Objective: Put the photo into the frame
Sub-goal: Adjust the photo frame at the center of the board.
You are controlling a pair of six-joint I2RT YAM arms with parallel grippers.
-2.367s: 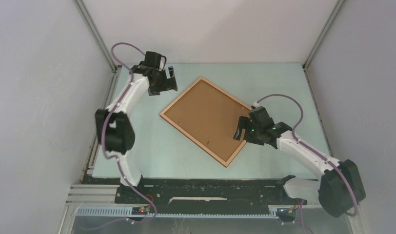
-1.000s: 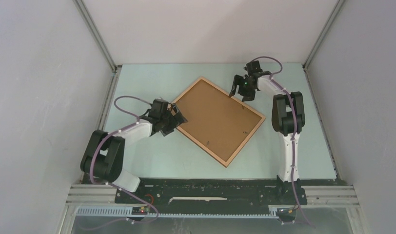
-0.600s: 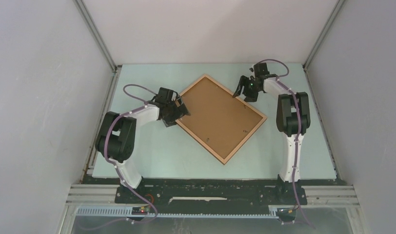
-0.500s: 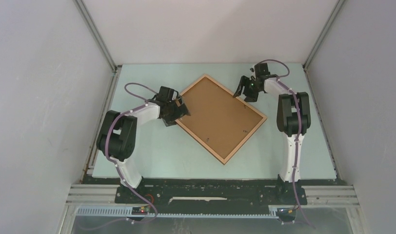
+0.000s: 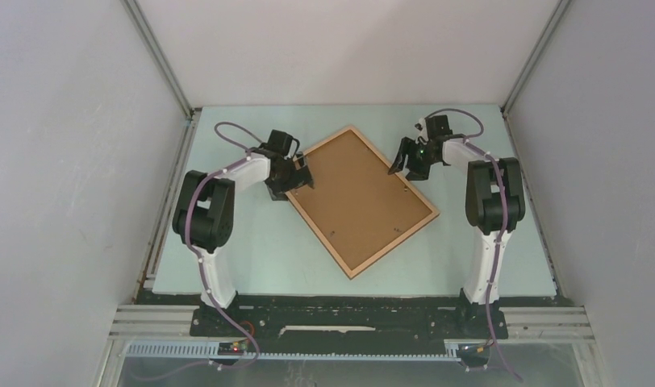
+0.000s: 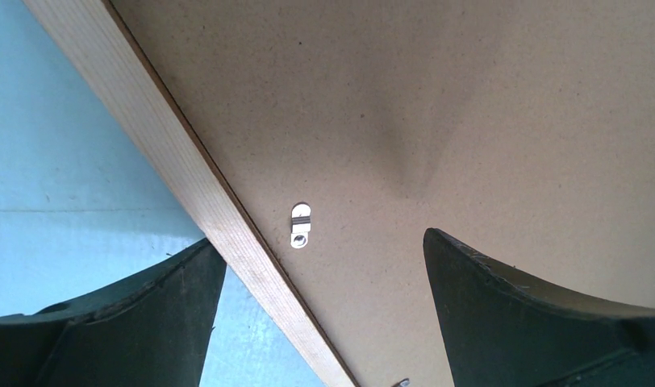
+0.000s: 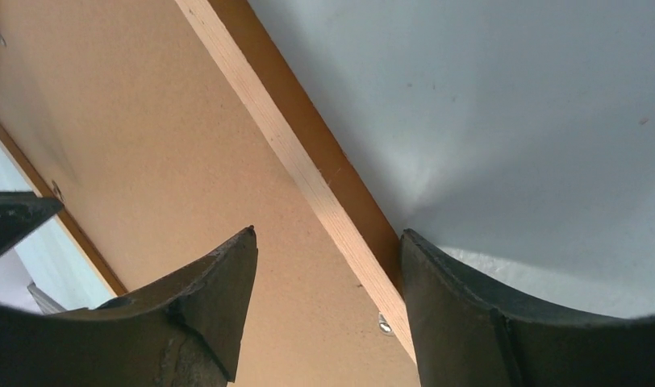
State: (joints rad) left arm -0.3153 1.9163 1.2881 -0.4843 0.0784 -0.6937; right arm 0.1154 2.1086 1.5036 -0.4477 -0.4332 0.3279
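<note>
The frame [image 5: 394, 244] lies back-up and askew on the table [image 5: 252, 250], its brown backing board [image 5: 360, 201] showing. My left gripper [image 5: 300, 172] stands wide open astride its left rail, holding nothing. My right gripper [image 5: 401, 170] straddles the far right rail, fingers apart, not clamped.

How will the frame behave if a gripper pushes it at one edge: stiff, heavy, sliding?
Probably stiff: the frame is a straight wooden rim around a flat board. It will likely slide and turn easily, since it lies flat on the smooth table. It seems light for its size, because the rim is thin.
</note>
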